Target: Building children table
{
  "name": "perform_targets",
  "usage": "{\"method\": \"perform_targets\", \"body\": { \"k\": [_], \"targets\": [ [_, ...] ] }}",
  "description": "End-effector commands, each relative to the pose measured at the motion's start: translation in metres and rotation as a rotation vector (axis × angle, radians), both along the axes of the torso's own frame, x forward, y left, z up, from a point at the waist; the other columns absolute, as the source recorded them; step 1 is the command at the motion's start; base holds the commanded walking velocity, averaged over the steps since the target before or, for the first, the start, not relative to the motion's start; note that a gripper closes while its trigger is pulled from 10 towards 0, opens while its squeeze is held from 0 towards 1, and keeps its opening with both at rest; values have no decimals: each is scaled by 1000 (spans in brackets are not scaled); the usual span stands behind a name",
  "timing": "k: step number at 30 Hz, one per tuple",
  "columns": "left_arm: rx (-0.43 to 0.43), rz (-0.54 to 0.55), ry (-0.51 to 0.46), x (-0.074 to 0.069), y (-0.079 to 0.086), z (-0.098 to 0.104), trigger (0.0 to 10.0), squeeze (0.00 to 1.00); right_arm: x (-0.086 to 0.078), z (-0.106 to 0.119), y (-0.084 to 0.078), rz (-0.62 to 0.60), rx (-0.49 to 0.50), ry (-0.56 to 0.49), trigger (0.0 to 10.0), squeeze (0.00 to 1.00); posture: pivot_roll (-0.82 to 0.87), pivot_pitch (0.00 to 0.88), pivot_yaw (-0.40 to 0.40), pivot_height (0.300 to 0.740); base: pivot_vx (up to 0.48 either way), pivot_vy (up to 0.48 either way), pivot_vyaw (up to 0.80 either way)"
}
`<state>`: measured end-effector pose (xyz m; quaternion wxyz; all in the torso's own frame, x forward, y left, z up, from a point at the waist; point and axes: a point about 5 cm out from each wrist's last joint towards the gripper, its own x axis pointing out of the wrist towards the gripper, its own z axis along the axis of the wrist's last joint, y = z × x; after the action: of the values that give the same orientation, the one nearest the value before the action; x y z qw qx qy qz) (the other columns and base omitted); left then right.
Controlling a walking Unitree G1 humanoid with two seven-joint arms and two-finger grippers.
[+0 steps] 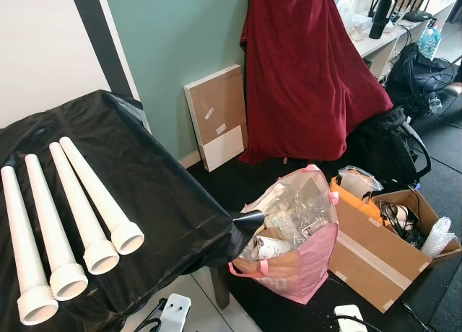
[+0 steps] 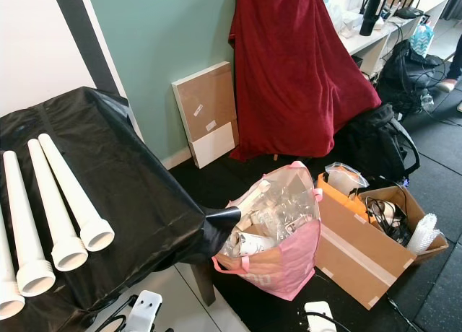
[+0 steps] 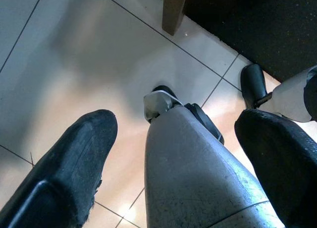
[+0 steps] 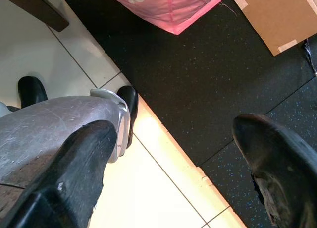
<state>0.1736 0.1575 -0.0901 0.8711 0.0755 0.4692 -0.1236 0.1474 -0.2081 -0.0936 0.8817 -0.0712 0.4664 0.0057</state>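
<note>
Several white tapered table legs [image 1: 81, 206] lie side by side on a table draped in black cloth [image 1: 170, 195] at my left, their threaded wide ends toward me. A flat board wrapped in brown cardboard with white edges [image 1: 216, 115] leans against the green wall. My left gripper [image 3: 176, 124] hangs open above the tiled floor, beside my own grey leg. My right gripper [image 4: 176, 131] also hangs open, over the edge of the black floor mat, holding nothing.
A pink bag of clear plastic items [image 1: 296, 238] stands on the mat by the table's corner, next to an open cardboard box [image 1: 375, 256]. A red cloth [image 1: 303, 72] drapes something at the wall, with a black backpack [image 1: 390, 151] beside it. A wooden table leg [image 1: 220, 285] stands close.
</note>
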Motion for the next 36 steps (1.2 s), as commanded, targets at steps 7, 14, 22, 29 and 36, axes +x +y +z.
{"method": "perform_targets", "body": {
  "k": [7, 14, 22, 29, 36],
  "targets": [
    [1, 30, 42, -10, 4, -4, 10000, 0, -11, -6, 7, -5, 20, 48, 10000, 0, -107, 0, 38, 740, 0, 0, 0],
    [1, 38, 40, -10, 4, -4, 10000, 0, -12, -6, 7, 7, 12, 48, 10000, 0, -107, 0, 36, 740, 0, 0, 614],
    [0, 52, 50, -13, 3, -6, 10000, 0, -10, -5, 6, 23, 6, 39, 10000, 0, -89, 0, 25, 740, 0, 0, 800],
    [-12, 68, 67, -16, 3, -7, 10000, 0, -8, -4, 7, 19, 10, 32, 10000, 0, -88, 0, 28, 740, 0, 0, 800],
    [-15, 63, 66, -16, 2, -7, 10000, 0, -7, -4, 9, -10, 18, 24, 10000, 0, -94, 0, 40, 740, 0, 0, 800]
  ]
}}
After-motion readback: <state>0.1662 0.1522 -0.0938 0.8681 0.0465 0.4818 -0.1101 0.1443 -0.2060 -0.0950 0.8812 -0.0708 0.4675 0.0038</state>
